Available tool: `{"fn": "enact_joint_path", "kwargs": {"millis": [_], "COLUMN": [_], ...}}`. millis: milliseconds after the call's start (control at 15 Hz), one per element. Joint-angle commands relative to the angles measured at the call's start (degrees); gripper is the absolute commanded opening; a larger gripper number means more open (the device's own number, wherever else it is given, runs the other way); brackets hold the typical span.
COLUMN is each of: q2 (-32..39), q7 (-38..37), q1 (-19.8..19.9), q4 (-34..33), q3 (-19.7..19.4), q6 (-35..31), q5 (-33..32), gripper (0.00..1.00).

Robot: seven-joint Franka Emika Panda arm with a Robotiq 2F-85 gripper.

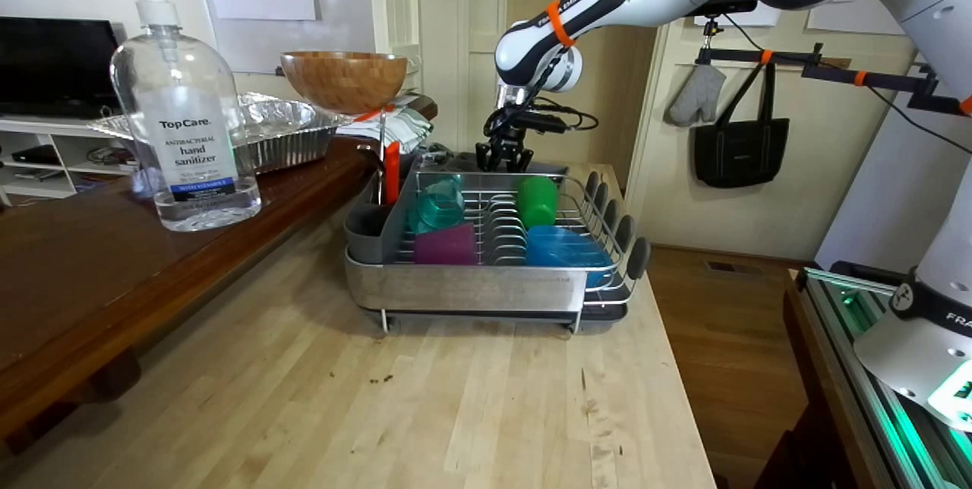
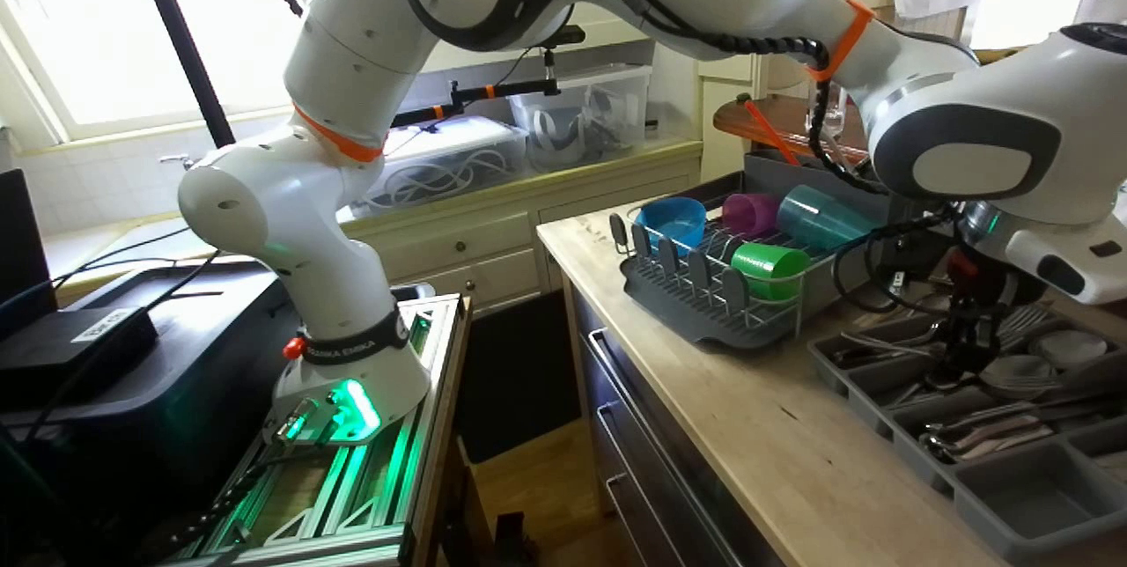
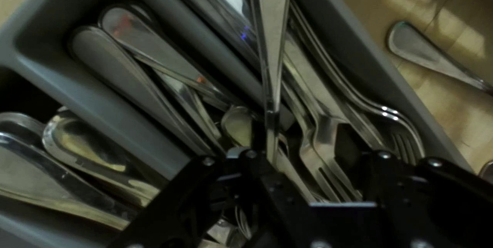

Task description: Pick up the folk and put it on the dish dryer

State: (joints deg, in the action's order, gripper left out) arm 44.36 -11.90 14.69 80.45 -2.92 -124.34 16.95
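Several silver forks (image 3: 327, 140) lie in a compartment of the grey cutlery tray (image 2: 1039, 497). My gripper (image 3: 319, 163) is open above them, and fork heads show between its black fingers in the wrist view. A utensil handle (image 3: 271, 28) sticks up toward the camera beside the left finger; its lower end is hidden, so I cannot tell its kind. In the first exterior view the gripper (image 2: 964, 347) points down behind the dish dryer (image 1: 471, 288); in the second it is to the right of the dryer, over the tray. The dish dryer, which also shows here (image 2: 687, 320), is a silver wire rack with a dark base tray.
The rack holds a green cup (image 1: 538, 202), a blue bowl (image 1: 566, 246), a purple cup (image 1: 446, 244) and a teal cup (image 1: 440, 204). A loose utensil (image 3: 427, 49) lies beside the tray. A foil tray (image 1: 296, 136) and a sanitizer bottle (image 1: 194, 147) stand on the higher brown table.
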Motion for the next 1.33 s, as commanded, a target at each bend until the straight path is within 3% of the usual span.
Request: {"fn": "enact_joint_path", "kwargs": {"millis": [0,67,133,333,733,1000,1267], "q2": [3.79,4.09,4.36,4.66,1.44,-6.18,-13.29], "q7": [-2.53,-2.79,-3.15,-3.85,-1.4,3.15,11.0], "q1": [-0.48,-0.44,-0.41,-0.41,0.01,0.48,2.85], "q4": [-5.73,-6.34,-6.88,-7.94,-4.98,4.14,13.46], "q3": [-0.86,-0.93,-1.04,-1.58,-1.75,-2.52,1.17], "q6": [3.58,3.94,4.2,5.27,6.36,-1.25,-11.35], "q5": [0.21,0.22,0.18,-0.23,-0.77,-0.39,5.72], "gripper": [0.43,0.24,0.22,0.0,0.02,0.02,0.02]}}
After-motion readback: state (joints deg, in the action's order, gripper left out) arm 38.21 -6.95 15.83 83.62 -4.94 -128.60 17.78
